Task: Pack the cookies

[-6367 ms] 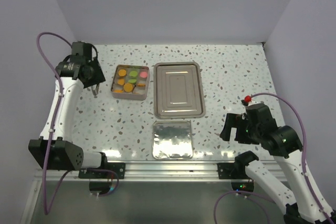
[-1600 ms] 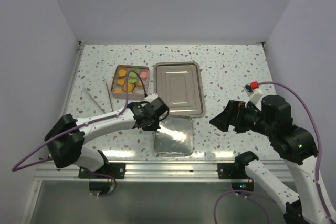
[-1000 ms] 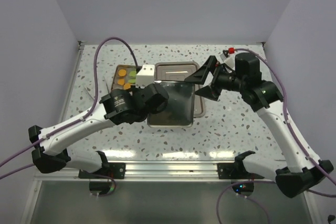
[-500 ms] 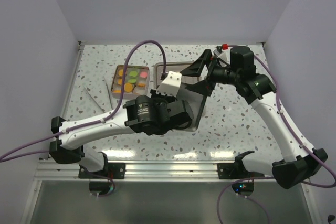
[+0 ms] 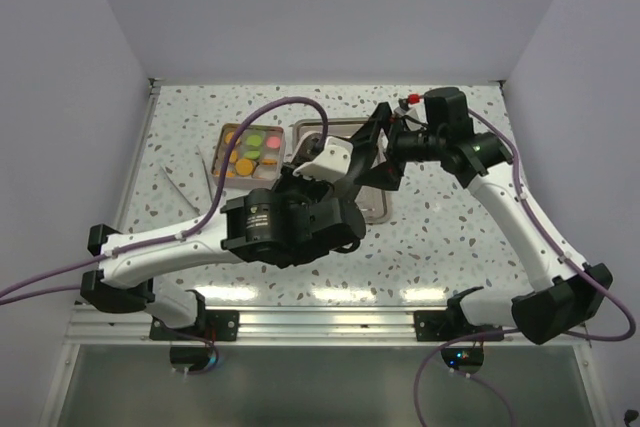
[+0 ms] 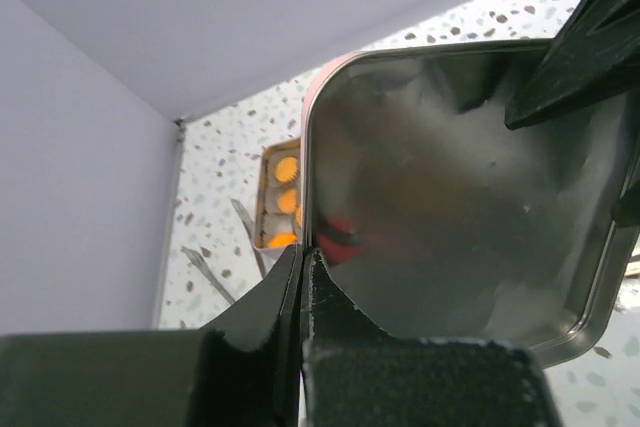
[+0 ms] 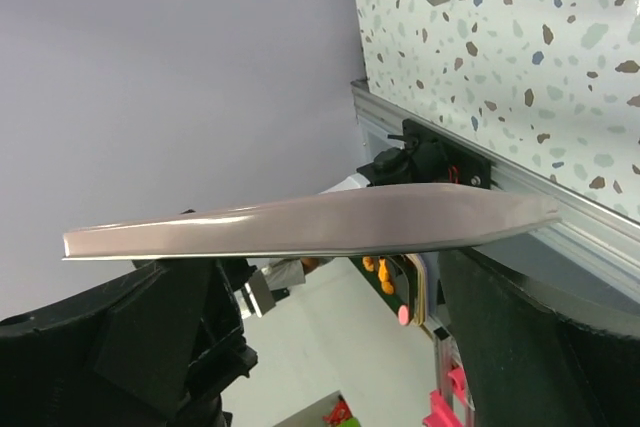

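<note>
Above table centre: pinching lid edge w/ L gripper, facing it w/ splayed R gripper; cookies leftward, nearer L arm.

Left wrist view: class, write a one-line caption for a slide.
Shut left gripper pinches the edge of the raised lid; orange cookies lie beyond.

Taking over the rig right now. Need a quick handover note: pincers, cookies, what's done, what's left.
Left pincer: shut on the edge of the lid, holding it raised.
Right pincer: open, both fingers on the same side of the lid, not gripping.
Cookies: in the small tin, back left, beside the big tray.
Done: lid picked up.
Left: tin is uncovered; likely close it with the lid.
</note>
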You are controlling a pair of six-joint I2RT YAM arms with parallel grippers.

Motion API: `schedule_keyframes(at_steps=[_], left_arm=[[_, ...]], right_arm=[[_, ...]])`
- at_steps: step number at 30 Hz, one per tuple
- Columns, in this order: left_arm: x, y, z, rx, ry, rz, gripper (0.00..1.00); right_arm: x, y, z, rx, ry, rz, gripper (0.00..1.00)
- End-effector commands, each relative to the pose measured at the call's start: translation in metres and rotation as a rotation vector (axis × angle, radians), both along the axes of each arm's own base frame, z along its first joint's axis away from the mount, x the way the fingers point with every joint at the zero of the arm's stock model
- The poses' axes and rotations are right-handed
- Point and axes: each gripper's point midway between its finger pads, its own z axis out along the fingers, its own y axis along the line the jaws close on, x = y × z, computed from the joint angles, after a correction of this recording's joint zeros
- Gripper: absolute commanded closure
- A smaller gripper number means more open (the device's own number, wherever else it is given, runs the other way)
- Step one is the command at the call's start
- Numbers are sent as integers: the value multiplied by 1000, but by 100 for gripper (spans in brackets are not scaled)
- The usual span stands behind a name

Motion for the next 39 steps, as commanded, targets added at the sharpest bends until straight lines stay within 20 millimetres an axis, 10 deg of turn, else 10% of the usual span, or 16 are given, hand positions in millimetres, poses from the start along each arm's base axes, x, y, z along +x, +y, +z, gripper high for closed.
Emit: schedule_keyframes(at_steps=[1, 12, 26, 39], left_arm=[[-1, 19, 43, 44, -146, 43, 100], [-6, 54, 51, -17, -183, 136, 100], [-1, 22, 62, 68, -191, 82, 100], [1, 25, 66, 140, -220, 32, 100]], right_arm=[[-1, 7, 24, 57, -17, 34, 1], [0, 10, 110, 210, -176, 31, 1], [-9, 9, 54, 164, -5, 33, 2], [17, -3, 119, 323, -125, -31, 1]])
